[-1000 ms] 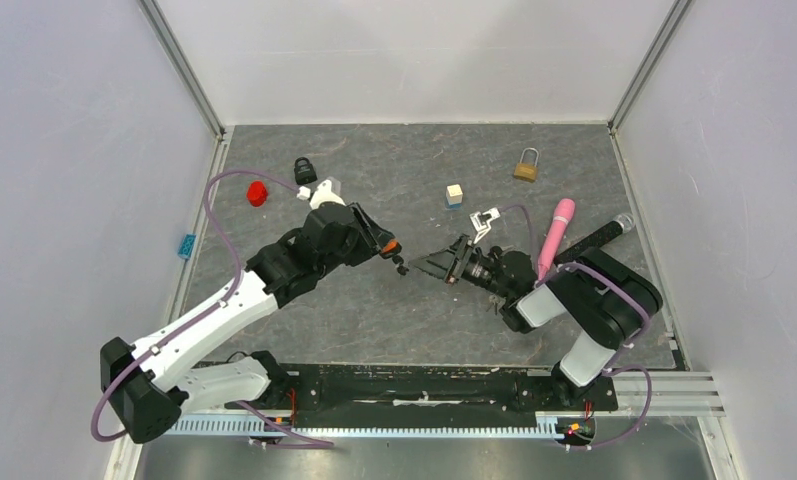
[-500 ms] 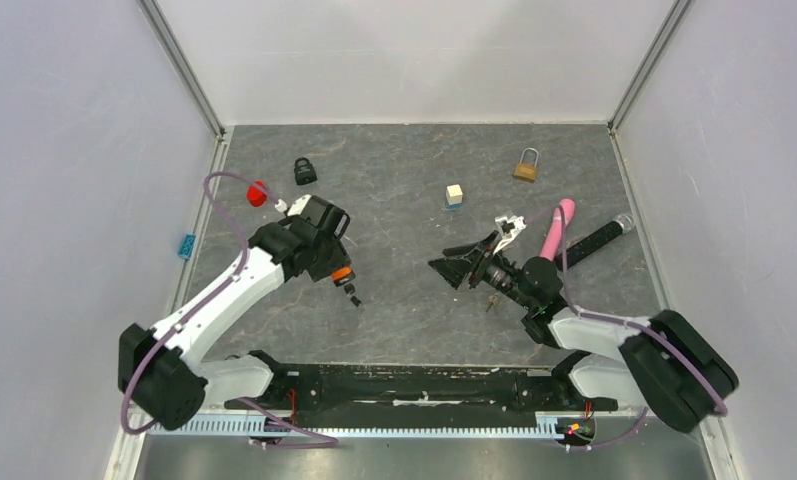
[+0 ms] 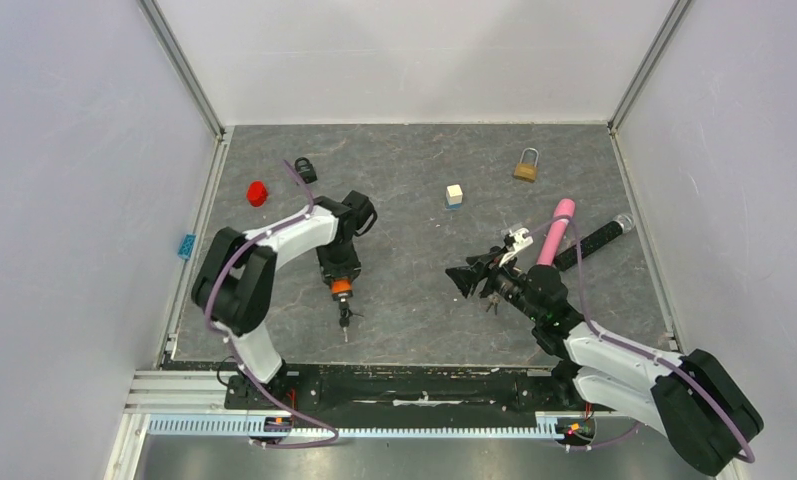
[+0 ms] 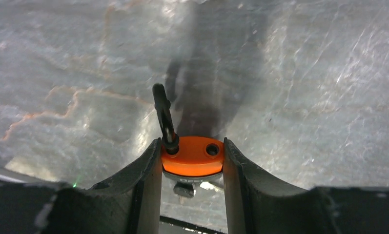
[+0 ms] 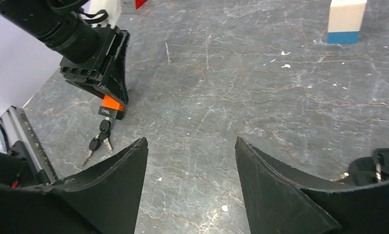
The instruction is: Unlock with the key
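Left gripper is clamped on the orange padlock, one finger on each side of the body, nose pointing at 6 o'clock in the top view, toward the near edge of the table. The lock is mid-table, left of centre. Key is seated in the lock's underside and hangs toward 7 o'clock in the right wrist view. A second key dangles off the same ring; can't tell if its tip touches the table. In the left wrist view the shackle sits in the left hole only and the right hole is bare. That reads to me as already popped, not confirmed. Right gripper has its fingers spread with nothing between them. The relation that matters: from the right claw the lock is at 9 o'clock in the top view, well apart, with bare table between. The lock-to-key axis runs 12–6 there, crosswise to the right claw's line of approach. The right arm is the only free one, so any turn or pull on the key falls to it. It would need to come in low from the lock's 3 o'clock and pinch the key head below the body. Risk: the loose second key ends up in the pinch.
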`<state>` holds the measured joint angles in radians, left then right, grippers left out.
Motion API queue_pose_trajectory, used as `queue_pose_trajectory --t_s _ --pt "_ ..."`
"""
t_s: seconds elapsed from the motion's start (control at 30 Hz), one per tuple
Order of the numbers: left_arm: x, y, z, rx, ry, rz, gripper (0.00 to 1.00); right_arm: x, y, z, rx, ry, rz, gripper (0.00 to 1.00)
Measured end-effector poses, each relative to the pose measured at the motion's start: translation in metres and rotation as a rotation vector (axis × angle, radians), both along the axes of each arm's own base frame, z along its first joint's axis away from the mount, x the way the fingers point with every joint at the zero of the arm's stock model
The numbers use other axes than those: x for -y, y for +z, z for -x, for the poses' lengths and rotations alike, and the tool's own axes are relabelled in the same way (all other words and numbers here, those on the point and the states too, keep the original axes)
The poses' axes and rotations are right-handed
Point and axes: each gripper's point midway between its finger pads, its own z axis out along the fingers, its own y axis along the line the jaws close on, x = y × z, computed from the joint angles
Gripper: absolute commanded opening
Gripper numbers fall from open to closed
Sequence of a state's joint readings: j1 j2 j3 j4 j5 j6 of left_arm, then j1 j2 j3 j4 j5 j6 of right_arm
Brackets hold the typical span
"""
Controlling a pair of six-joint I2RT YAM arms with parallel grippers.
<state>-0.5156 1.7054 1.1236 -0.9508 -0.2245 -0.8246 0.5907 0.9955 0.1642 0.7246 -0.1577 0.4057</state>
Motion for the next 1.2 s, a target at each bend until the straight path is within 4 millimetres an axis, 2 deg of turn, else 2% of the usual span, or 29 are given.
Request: queue_pose_trajectory --t_s 0.13,0.27,0.4,0.53,0.63,0.73,0.8,0.9,1.0,1.1,1.2 --pt "0.010 -0.018 -0.015 -0.046 -0.031 0.008 0.24 0.009 0.001 -0.001 0.024 -0.033 0.035 0.69" --pt "0.023 -0.022 -0.036 -0.048 -0.060 0.026 0.29 0.017 0.004 -0.002 0.052 -0.063 0.066 0.70" --pt "0.036 -0.022 -0.068 -0.024 -0.092 0.034 0.30 0.025 0.001 -0.003 0.059 -0.088 0.101 0.70" --pt "0.050 -0.021 -0.119 0.033 -0.118 0.052 0.31 0.031 -0.002 -0.003 0.056 -0.108 0.129 0.71" --pt "0.056 -0.020 -0.157 0.078 -0.132 0.063 0.50 0.035 -0.002 -0.002 0.054 -0.119 0.141 0.70" --pt "0.063 -0.018 -0.200 0.156 -0.151 0.083 0.62 0.039 -0.003 -0.001 0.052 -0.134 0.153 0.71" --pt "0.065 -0.016 -0.217 0.195 -0.154 0.097 0.67 0.043 -0.004 -0.002 0.049 -0.154 0.159 0.73" --pt "0.063 -0.013 -0.226 0.217 -0.155 0.109 0.82 0.051 -0.004 -0.002 0.048 -0.188 0.173 0.77" --pt "0.062 -0.003 -0.228 0.240 -0.156 0.127 0.87 0.059 -0.003 -0.003 0.055 -0.220 0.192 0.80" --pt "0.058 0.023 -0.225 0.285 -0.156 0.152 0.91 0.068 -0.010 -0.004 0.045 -0.254 0.240 0.85" --pt "0.048 0.068 -0.224 0.378 -0.145 0.182 0.92 0.076 -0.014 -0.006 0.026 -0.284 0.290 0.97"
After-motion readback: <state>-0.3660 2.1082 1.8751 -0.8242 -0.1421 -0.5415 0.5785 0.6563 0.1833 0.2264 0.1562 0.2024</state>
